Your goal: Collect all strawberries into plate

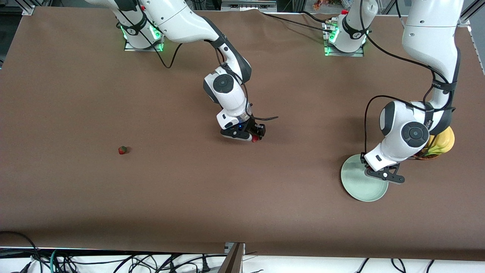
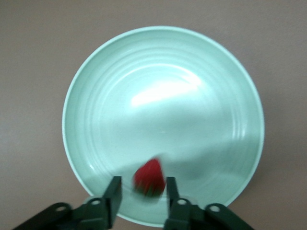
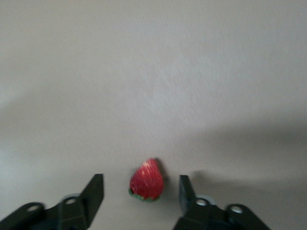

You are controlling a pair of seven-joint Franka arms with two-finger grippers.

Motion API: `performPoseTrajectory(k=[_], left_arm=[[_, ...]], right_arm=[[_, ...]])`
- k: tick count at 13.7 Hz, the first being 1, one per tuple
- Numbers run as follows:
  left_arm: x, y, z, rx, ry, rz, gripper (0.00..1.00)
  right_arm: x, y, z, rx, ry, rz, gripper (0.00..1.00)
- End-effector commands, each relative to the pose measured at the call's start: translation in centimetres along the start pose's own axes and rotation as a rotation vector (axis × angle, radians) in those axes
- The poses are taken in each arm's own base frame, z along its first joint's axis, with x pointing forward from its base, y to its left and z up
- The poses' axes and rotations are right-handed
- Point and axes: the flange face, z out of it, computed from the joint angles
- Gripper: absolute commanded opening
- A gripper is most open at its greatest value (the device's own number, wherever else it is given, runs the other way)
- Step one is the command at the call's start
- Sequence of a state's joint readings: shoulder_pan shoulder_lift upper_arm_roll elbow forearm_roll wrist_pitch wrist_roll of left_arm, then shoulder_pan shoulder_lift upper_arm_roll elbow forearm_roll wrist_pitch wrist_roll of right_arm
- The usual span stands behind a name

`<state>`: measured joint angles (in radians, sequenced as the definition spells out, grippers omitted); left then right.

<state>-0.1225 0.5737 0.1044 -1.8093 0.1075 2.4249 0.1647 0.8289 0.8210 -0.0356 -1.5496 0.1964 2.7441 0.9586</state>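
The pale mint-green plate [image 1: 356,185] lies toward the left arm's end of the table. My left gripper [image 1: 383,175] hangs over it, open. In the left wrist view a blurred strawberry [image 2: 149,178] shows between the open fingers [image 2: 113,194], free of both, over the plate [image 2: 163,96]. My right gripper [image 1: 256,135] is low at the table's middle, open around a second strawberry [image 1: 255,139]. That strawberry [image 3: 147,180] lies on the table between the fingers [image 3: 96,190], untouched. A third strawberry [image 1: 122,150] lies toward the right arm's end.
A brown basket with yellow bananas [image 1: 439,144] stands beside the plate, farther from the front camera, partly hidden by the left arm. Cables run along the table's front edge.
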Motion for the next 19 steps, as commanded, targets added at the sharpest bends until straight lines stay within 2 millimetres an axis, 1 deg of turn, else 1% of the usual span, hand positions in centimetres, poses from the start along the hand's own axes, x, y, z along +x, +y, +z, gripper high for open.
performPoseTrajectory(k=[1,2,4,5,6,7,8,9,11,12,13,14,15,16,17,18,19], left_arm=[[0.6,0.7,-2.9,0.012,0.017,0.028,1.0],[0.9,1.6,-3.3,0.008,0.022,0.038,1.0],[1.8,4.8,-4.7,-0.012,0.047,0.068,1.0],[2.1,6.1,-5.6,-0.043,0.063,0.04,1.0],[2.4,8.4,-6.2,-0.089,0.068,-0.004,1.0],[2.6,10.8,-6.4,-0.124,0.068,-0.046,1.0],[2.8,13.6,-6.6,-0.147,0.063,-0.09,1.0],[2.8,16.8,-6.7,-0.155,0.056,-0.133,1.0],[2.4,23.2,-7.0,-0.163,0.041,-0.228,1.0],[2.0,26.4,-6.8,-0.167,0.029,-0.265,1.0],[1.5,29.6,-6.6,-0.168,0.02,-0.295,1.0],[1.8,32.5,-6.8,-0.174,0.024,-0.33,1.0],[1.7,35.5,-6.6,-0.177,0.023,-0.36,1.0],[1.5,38.4,-6.2,-0.179,0.019,-0.393,1.0],[1.4,40.7,-5.5,-0.178,0.017,-0.414,1.0],[1.5,42.5,-4.6,-0.178,0.011,-0.443,1.0],[1.7,43.4,-3.6,-0.177,0.006,-0.469,1.0]], right_arm=[[4.1,-0.5,-3.9,-0.005,0.037,-0.013,1.0],[6.1,0.1,-5.8,-0.045,0.025,-0.044,1.0],[11.0,2.9,-9.1,-0.114,-0.023,-0.168,1.0],[13.7,5.0,-10.7,-0.143,-0.053,-0.207,1.0],[16.6,7.4,-12.0,-0.166,-0.071,-0.235,1.0],[19.0,9.7,-13.2,-0.183,-0.089,-0.263,1.0],[20.7,11.8,-13.9,-0.202,-0.119,-0.283,1.0],[22.7,14.6,-14.7,-0.233,-0.141,-0.292,1.0],[25.9,20.2,-15.6,-0.297,-0.193,-0.299,1.0],[27.1,22.6,-16.1,-0.315,-0.223,-0.318,1.0],[28.2,25.4,-16.2,-0.328,-0.252,-0.319,1.0],[29.2,28.4,-16.2,-0.333,-0.267,-0.313,1.0],[29.9,30.7,-16.0,-0.335,-0.28,-0.316,1.0],[30.3,32.2,-15.8,-0.336,-0.29,-0.317,1.0],[30.8,33.9,-15.6,-0.342,-0.297,-0.301,1.0],[31.2,35.1,-15.4,-0.347,-0.302,-0.283,1.0],[31.2,35.9,-14.9,-0.351,-0.31,-0.274,1.0]])
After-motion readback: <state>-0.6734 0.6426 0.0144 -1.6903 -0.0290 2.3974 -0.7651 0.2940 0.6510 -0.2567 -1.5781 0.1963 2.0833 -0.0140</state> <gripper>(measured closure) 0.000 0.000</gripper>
